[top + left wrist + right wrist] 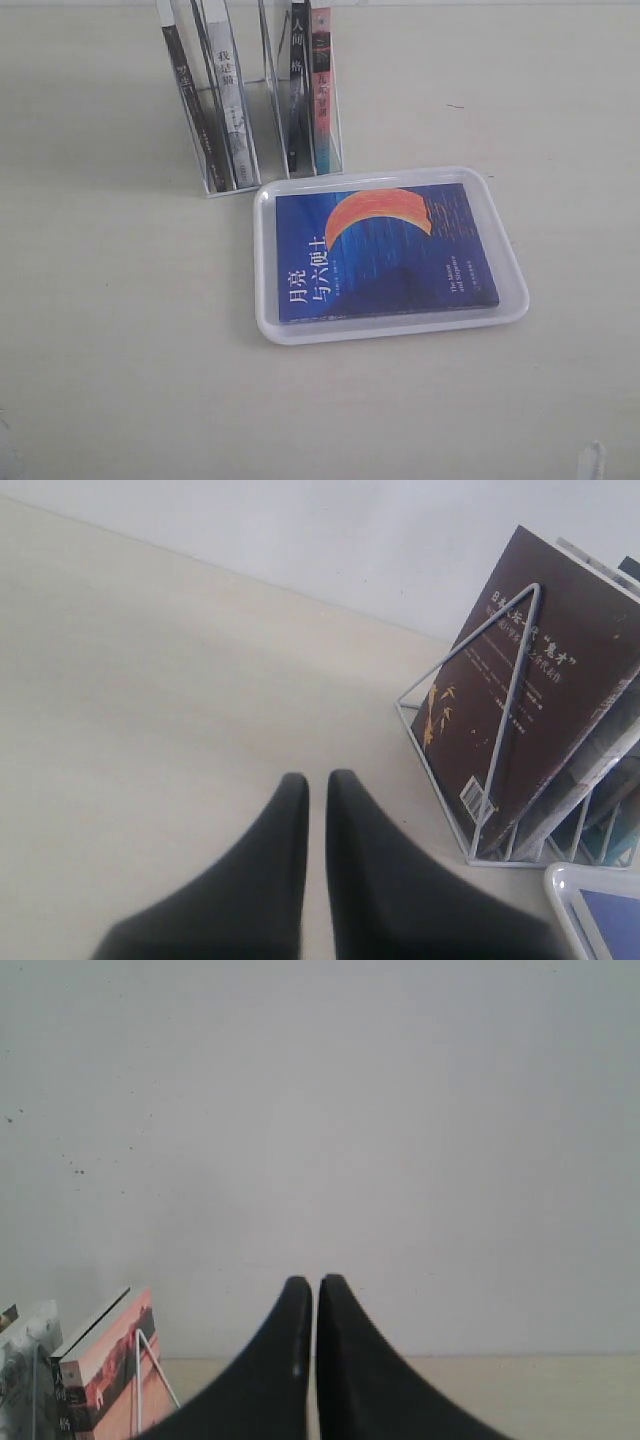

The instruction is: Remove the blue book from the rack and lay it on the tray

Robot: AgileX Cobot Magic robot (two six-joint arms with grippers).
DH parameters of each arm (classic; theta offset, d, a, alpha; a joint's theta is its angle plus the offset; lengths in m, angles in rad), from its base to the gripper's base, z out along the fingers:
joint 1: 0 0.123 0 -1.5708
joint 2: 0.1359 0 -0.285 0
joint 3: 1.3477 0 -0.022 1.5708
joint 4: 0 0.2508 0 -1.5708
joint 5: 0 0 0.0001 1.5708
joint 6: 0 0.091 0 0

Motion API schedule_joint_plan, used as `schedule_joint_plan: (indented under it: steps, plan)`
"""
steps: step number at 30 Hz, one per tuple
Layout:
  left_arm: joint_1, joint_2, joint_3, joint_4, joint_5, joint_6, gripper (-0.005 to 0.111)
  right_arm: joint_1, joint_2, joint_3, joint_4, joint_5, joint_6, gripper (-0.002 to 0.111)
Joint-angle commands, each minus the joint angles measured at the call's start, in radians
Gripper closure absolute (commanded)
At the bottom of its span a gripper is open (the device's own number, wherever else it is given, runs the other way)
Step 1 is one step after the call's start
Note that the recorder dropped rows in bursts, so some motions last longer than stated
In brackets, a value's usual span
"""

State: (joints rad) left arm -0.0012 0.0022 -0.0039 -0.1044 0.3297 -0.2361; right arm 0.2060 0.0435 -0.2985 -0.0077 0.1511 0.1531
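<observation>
The blue book (385, 255), deep blue with an orange-red crescent and a white Chinese title, lies flat, cover up, inside the white tray (390, 333). Just behind the tray stands the rack (232, 188), which shows as a white wire frame with upright books in it. Neither gripper can be made out in the exterior view. In the left wrist view my left gripper (317, 777) is shut over bare table, beside the rack (505, 720), with a corner of the tray (565, 885) and the blue book (615, 920) at the edge. My right gripper (315, 1282) is shut, holding nothing, facing a wall.
The rack holds black-spined books (195, 110) (297, 90), a white-spined one (232, 90) and a pink-red-spined one (320, 80). A dark brown back cover (540, 680) leans at the rack's end. The pink-red book (105, 1360) shows in the right wrist view. The pale tabletop (120, 330) spreads around.
</observation>
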Motion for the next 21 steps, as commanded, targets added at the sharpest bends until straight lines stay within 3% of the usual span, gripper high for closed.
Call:
schedule_joint_plan:
  steps: [1, 21]
  plan:
    - [-0.01, -0.002, 0.004, -0.006, -0.009, 0.001, 0.101, -0.007, -0.003, 0.0, 0.015, 0.053, -0.044, 0.106]
    - [-0.01, -0.002, 0.004, -0.006, -0.009, 0.001, 0.101, -0.007, -0.044, 0.298, 0.008, 0.131, -0.115, 0.106]
